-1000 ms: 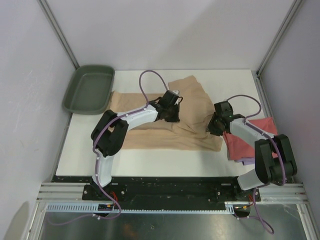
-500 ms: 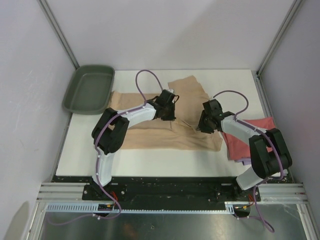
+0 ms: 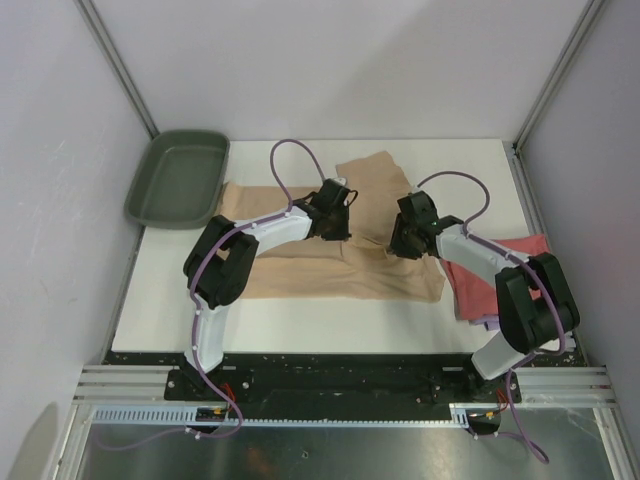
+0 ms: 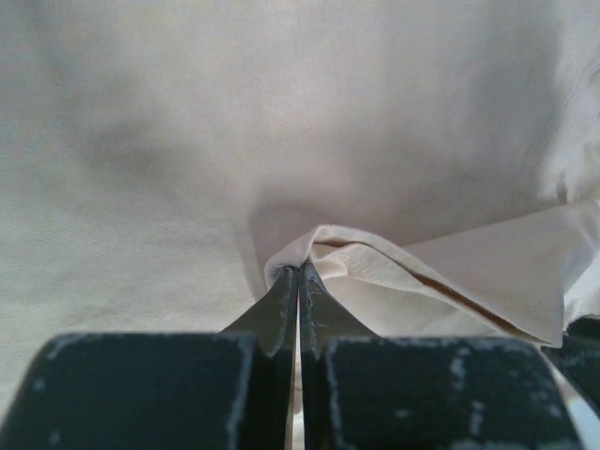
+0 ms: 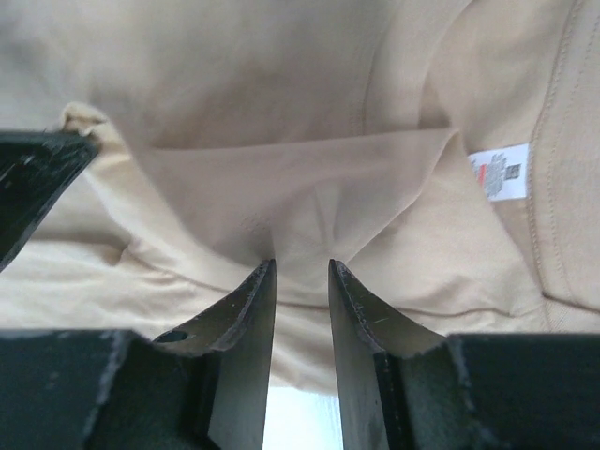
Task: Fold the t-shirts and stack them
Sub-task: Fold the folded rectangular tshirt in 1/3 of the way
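At the middle of the desk (image 3: 300,322), our left pincer (image 4: 298,274) is shut tight on a small fold of the tan t-shirt (image 4: 281,112). Our right pincer (image 5: 302,270) is near it on the right. Its jaws are a bit apart, low over the same shirt, and we cannot tell if they touch the cloth. The tan shirt lies spread across the desk, bunched up in the middle. The red t-shirt (image 3: 500,268) sits at the right edge.

We think the thin fold could slip out of the left pincer if we pull too hard. The right pincer might catch too many layers, or too few, and then the fold would come out crooked.

Both arms reach far over the desk and bend in toward each other, with their wrists tipped down at the cloth.
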Controlling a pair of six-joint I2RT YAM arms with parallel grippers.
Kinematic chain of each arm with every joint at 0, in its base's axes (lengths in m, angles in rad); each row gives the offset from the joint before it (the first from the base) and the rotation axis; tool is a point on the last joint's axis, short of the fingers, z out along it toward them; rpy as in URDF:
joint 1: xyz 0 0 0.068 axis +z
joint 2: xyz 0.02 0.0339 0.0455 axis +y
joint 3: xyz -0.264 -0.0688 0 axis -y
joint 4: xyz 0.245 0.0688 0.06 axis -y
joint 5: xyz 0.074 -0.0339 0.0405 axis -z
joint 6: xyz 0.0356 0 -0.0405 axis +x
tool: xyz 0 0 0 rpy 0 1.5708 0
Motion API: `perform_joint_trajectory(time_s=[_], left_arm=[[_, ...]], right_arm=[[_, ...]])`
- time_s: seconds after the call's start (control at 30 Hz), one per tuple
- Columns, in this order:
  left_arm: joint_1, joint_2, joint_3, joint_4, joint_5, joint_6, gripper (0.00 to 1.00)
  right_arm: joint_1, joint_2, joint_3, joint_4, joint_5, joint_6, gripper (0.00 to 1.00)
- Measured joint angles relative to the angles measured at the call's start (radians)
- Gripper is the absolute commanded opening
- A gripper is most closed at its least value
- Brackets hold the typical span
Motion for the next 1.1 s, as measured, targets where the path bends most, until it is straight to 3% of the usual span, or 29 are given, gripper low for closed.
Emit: perform_joint_trajectory(time_s=[0.4, 0.7, 0.77, 1.0, 1.1], left_arm=[[0.006, 0.000, -0.001, 0.001, -0.005, -0.008, 0.00], [0.006, 0.000, -0.003, 0.002, -0.005, -0.010, 0.00], [0.006, 0.000, -0.005, 0.003, -0.005, -0.010, 0.05], [0.010, -0.001, -0.019, 0.009, -0.006, -0.008, 0.54], [0.015, -0.014, -0.045, 0.013, -0.011, -0.002, 0.63]], right_arm=[[0.125, -0.040, 0.005, -0.020, 0.026, -0.002, 0.33], [0.064, 0.127, 0.093, -0.006, 0.040, -0.039, 0.32], [0.041, 0.170, 0.136, -0.004, 0.053, -0.053, 0.32], [-0.014, 0.283, 0.300, 0.007, 0.084, -0.085, 0.33], [-0.022, 0.294, 0.333, 0.008, 0.089, -0.095, 0.34]])
